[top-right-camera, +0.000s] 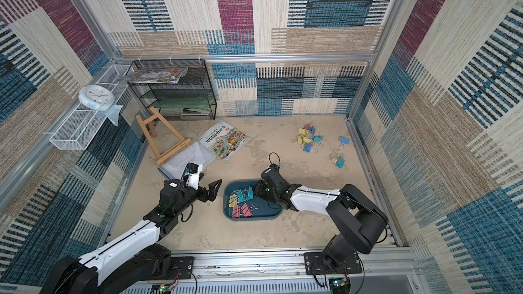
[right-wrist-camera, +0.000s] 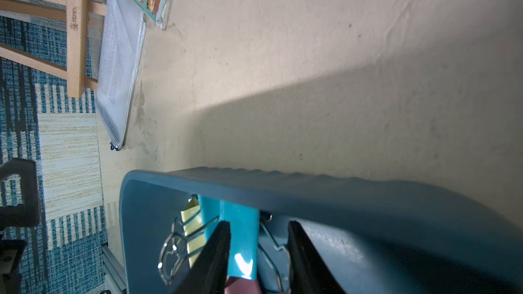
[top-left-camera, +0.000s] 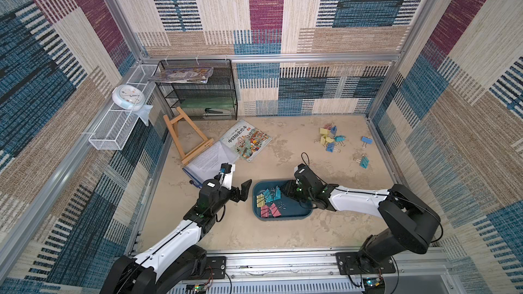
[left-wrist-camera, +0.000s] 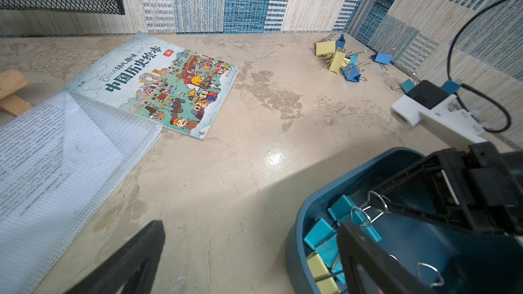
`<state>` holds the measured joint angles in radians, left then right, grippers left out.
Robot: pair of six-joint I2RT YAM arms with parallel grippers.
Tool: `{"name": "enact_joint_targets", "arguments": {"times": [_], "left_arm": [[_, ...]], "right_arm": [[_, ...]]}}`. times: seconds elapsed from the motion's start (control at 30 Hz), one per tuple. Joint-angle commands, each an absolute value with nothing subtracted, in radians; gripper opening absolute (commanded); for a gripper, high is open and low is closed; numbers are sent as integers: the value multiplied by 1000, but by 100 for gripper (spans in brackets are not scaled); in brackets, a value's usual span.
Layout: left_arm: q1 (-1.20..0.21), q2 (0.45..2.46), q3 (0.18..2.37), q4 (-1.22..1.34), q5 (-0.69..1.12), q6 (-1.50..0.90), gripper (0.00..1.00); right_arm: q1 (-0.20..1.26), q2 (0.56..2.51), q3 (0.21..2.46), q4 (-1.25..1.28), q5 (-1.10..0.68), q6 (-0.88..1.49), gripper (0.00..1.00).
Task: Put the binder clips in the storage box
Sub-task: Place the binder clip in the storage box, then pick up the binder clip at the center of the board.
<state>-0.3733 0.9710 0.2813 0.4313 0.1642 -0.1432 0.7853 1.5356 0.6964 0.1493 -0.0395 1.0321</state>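
Pincer of right arm (right-wrist-camera: 258, 225) inside storage box (right-wrist-camera: 311, 190), jaws apart.

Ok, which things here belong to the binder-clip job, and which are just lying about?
Job: storage box, binder clips inside it, loose binder clips.
Lying about: picture book, wooden easel, mesh pouch, clock, black mesh rack, white wire basket.

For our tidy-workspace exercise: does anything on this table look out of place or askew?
Yes. A handful of binder clips lie scattered near the far right corner of the table, outside the storage box that holds the others. The picture book lies at a slant, one edge meeting the mesh pouch.
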Motion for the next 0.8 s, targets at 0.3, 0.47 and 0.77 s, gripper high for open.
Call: {"name": "enact_joint_targets", "arguments": {"times": [0.3,0.47,0.77], "left_arm": [[-372,973,294,441,175,-139,99],[-372,973,293,440,176,-140,99],[-372,965,293,433,170,-137,99]], "right_arm": [[784,1273,796,-188,248,893,65],[722,1124,835,-266,453,755,68],[286,1203,963,-242,204,475,68]]}}
